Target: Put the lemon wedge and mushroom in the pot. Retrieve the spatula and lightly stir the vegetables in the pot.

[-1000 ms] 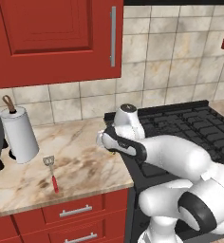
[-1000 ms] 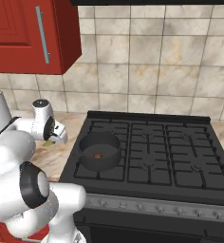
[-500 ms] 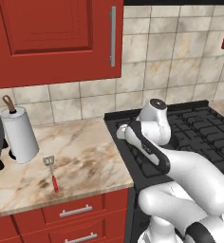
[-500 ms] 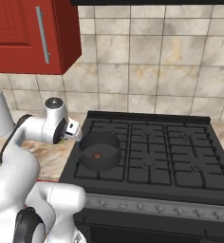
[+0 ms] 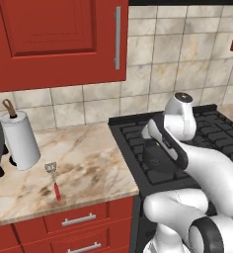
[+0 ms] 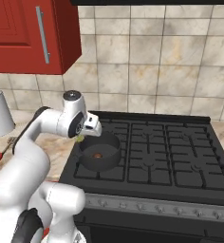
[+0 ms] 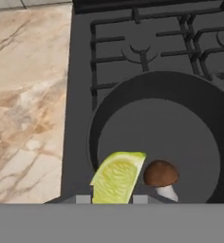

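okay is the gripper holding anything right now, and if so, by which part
Yes. The gripper is shut on the small yellow-green lemon wedge, pinching its wide end above the dark grey pot. The brown-capped mushroom lies inside the pot.

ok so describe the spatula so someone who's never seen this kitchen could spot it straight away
Start at the marble counter left of the black stove. In front of the white paper towel roll, near the counter's front edge, lies the spatula. It is the one slim utensil there, with a red handle and a grey slotted head.
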Controlling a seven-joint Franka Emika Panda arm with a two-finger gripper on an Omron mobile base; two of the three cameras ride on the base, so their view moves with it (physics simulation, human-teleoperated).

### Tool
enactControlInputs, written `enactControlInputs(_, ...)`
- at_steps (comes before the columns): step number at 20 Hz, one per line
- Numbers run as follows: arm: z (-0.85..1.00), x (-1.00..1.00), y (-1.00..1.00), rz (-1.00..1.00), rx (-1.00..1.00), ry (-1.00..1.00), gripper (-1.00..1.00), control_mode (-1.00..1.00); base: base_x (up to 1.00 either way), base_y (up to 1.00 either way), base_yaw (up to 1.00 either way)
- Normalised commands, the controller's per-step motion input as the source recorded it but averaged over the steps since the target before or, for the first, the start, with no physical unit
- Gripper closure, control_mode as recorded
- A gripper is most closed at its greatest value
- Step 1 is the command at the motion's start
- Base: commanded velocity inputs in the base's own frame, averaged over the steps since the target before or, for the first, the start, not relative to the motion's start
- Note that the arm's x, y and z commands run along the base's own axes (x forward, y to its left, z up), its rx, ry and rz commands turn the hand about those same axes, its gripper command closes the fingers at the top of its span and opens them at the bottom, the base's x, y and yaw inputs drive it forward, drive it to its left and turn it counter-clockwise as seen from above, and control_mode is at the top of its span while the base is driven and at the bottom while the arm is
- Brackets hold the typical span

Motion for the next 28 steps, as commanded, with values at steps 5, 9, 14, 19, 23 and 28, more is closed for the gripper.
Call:
enactControlInputs(5,-0.29,0.60,-0.56,0.06,-0.08,0.49,1.00,-1.00,0.00,0.00,0.00)
enactControlInputs(9,-0.33,0.29,-0.08,0.06,-0.03,0.41,1.00,-1.00,0.00,0.00,0.00)
enactControlInputs(14,-0.40,0.00,0.00,0.06,0.01,0.08,1.00,-1.00,0.00,0.00,0.00)
enactControlInputs(19,-0.63,0.00,0.00,0.01,0.01,0.02,1.00,-1.00,0.00,0.00,0.00)
enactControlInputs(23,-0.28,0.00,0.00,0.00,0.00,0.00,1.00,-1.00,0.00,0.00,0.00)
enactControlInputs(28,-0.01,0.00,0.00,0.00,0.00,0.00,1.00,-1.00,0.00,0.00,0.00)
